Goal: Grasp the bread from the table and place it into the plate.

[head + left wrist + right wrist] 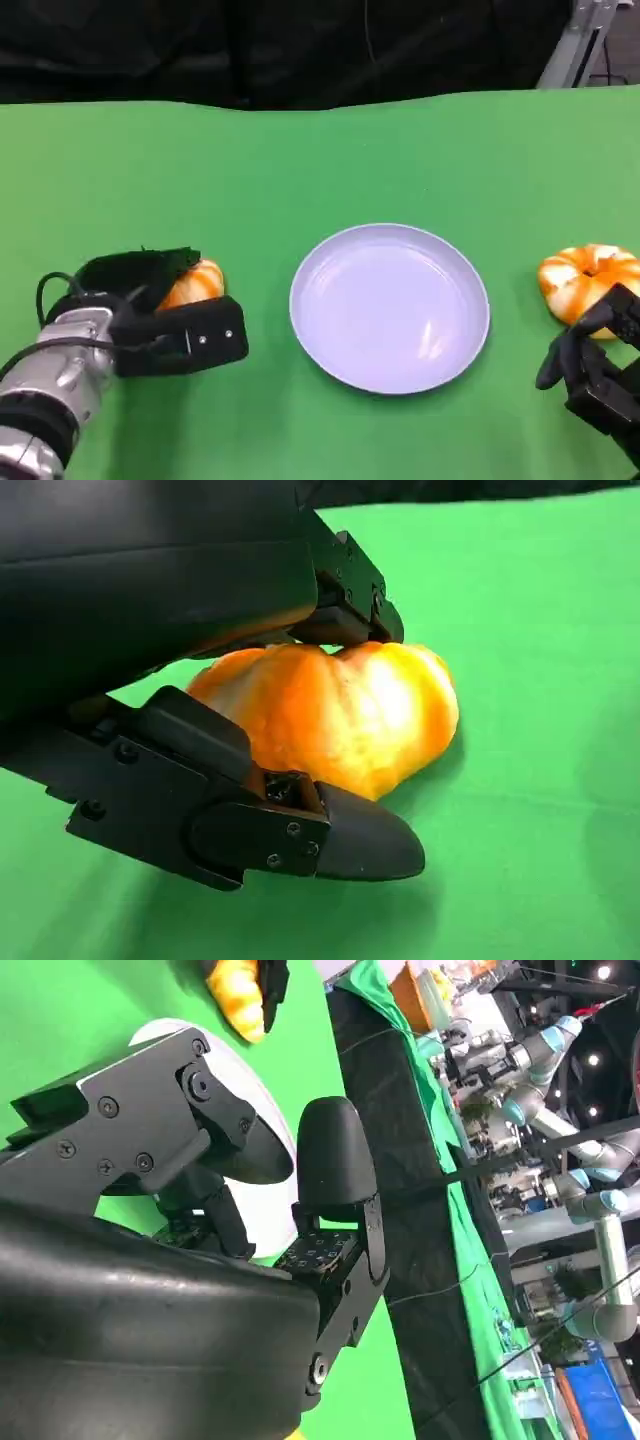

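An orange bread roll lies on the green table, left of the pale lilac plate. My left hand is open around the roll, with its fingers on either side. The roll still rests on the cloth. A second orange roll lies right of the plate. Just in front of it my right hand hovers with fingers closed and holds nothing. The right wrist view shows the plate and the first roll far off.
The green cloth runs to a dark backdrop at the far edge. A metal stand rises at the back right. Beyond the table, other robot arms and clutter appear in the right wrist view.
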Robot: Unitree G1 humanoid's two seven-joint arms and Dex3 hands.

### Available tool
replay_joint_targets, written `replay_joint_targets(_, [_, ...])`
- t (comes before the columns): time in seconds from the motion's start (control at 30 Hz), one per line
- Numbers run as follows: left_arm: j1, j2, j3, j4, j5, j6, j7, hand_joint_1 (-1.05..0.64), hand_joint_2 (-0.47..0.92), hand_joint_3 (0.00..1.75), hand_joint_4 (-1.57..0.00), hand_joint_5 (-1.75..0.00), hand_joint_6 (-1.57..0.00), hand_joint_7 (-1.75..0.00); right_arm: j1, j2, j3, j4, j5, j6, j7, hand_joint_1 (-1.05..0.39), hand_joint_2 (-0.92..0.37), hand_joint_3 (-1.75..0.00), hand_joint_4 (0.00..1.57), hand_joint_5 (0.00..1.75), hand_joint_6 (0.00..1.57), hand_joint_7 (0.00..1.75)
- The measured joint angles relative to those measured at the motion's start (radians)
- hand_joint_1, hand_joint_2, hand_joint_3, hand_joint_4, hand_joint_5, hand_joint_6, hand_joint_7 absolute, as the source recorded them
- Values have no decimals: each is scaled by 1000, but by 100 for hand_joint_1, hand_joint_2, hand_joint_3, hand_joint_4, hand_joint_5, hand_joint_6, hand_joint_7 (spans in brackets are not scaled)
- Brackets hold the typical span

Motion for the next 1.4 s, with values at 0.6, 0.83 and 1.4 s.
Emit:
replay_joint_targets(0.6, [-42, -12, 4, 37, -118, 14, -56, -15, 92, 12, -105, -46, -111, -15, 11, 0, 2, -14, 0, 0, 0, -6, -59, -119, 79, 175, 68, 160])
replay_joint_targets(0.83, [22, -12, 23, -35, -132, -54, 140, -10, 92, 40, -72, -174, -56, -169, 13, 0, 1, -15, 0, 0, 2, -7, -59, -117, 79, 175, 68, 161])
replay_joint_targets(1.4, [97, 30, 103, -409, -148, -143, 206, -11, 69, 89, -75, -175, -69, -165, 13, -1, 0, -15, 0, 1, 1, -9, -56, -117, 81, 175, 71, 158])
